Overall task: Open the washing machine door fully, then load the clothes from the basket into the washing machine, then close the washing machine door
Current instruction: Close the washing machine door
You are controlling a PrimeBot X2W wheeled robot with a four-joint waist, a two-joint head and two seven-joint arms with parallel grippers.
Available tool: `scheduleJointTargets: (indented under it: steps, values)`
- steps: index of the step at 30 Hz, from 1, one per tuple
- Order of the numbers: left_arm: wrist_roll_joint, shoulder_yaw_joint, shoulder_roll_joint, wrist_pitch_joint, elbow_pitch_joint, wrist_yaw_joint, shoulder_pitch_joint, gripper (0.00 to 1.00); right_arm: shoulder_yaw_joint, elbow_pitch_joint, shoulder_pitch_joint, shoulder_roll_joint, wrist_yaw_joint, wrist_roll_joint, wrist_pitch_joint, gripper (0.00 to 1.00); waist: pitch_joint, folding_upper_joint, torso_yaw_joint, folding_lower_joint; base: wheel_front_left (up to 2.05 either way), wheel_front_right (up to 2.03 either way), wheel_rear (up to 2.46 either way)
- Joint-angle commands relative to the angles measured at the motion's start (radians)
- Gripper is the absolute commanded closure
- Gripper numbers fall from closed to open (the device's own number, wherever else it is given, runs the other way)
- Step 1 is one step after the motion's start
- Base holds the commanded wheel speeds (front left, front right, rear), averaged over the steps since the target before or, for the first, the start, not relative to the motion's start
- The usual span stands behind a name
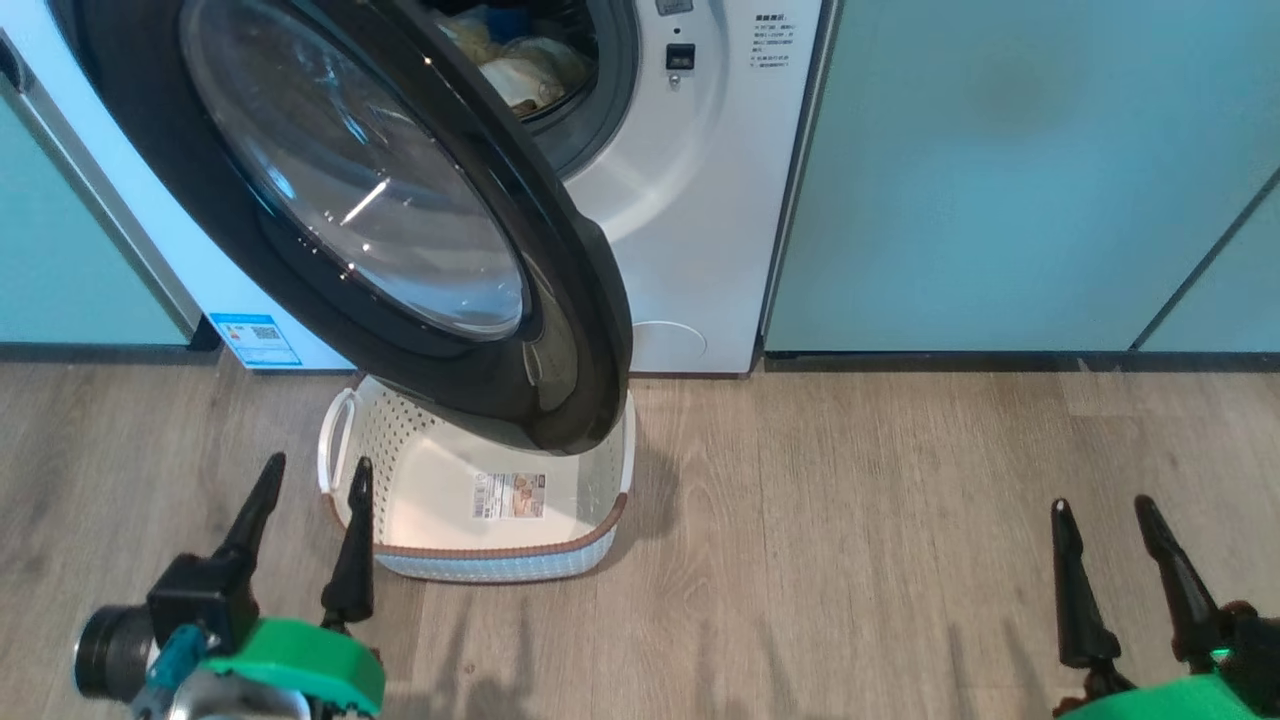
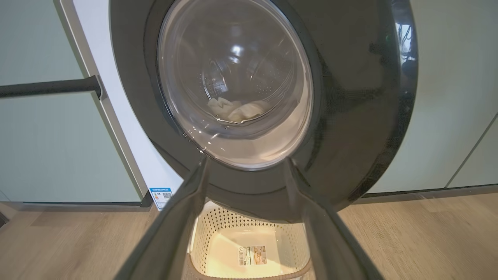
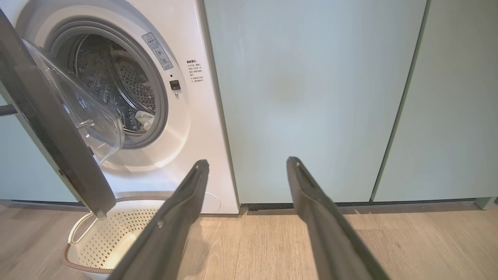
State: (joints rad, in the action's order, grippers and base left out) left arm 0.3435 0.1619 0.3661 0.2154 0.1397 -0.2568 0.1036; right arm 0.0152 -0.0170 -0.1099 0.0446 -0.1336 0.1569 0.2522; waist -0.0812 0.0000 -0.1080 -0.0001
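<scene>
The washing machine door (image 1: 400,210) stands partly swung out from the white washing machine (image 1: 690,200), hanging over the basket. Pale yellow clothes (image 1: 525,70) lie inside the drum; through the door glass the clothes (image 2: 239,110) show too, and a pale piece of the clothes (image 3: 144,118) sits at the drum's mouth. The cream basket (image 1: 480,555) rests on the floor below the door with only its label on the bottom. My left gripper (image 1: 315,475) is open, low left, beside the basket's left handle. My right gripper (image 1: 1100,510) is open at the lower right, far from the door.
Pale green cabinet doors (image 1: 1000,170) flank the washer on the right, and another cabinet (image 1: 60,250) stands on the left. The wooden floor (image 1: 850,520) stretches between the grippers. A dark handle bar (image 2: 50,87) crosses the left cabinet.
</scene>
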Motion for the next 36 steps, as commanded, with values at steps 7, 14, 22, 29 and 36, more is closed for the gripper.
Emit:
scheduleJointTargets:
  steps: [7,14,22,29,36]
  values:
    - [-0.005,-0.036,0.012,-0.01,0.047,-0.022,-0.007,0.0,0.031,0.034,0.003,0.006,0.003,-0.013,0.005,0.0,0.018,0.0,-0.001,0.0001,0.0,0.0,0.0]
    - [-0.006,-0.033,0.014,-0.013,0.054,-0.029,-0.006,0.0,0.035,0.037,0.001,0.006,0.003,-0.01,0.003,0.0,0.02,0.0,-0.005,0.0001,0.0,0.0,0.0]
    - [-0.012,-0.026,0.016,-0.019,0.054,-0.037,-0.012,0.0,0.037,0.033,0.004,0.006,0.003,-0.007,0.003,0.0,0.018,0.0,-0.012,0.0001,0.0,0.0,0.0]
    - [-0.013,-0.023,0.015,-0.019,0.053,-0.042,-0.016,0.0,0.036,0.03,0.006,0.006,0.003,-0.001,0.004,0.0,0.015,0.0,-0.013,0.0001,0.0,0.0,0.0]
    - [-0.017,-0.013,0.014,-0.015,0.051,-0.043,-0.027,0.0,0.04,0.023,0.006,0.006,0.003,0.025,-0.006,1.0,0.014,0.0,0.004,0.0001,0.0,0.0,0.0]
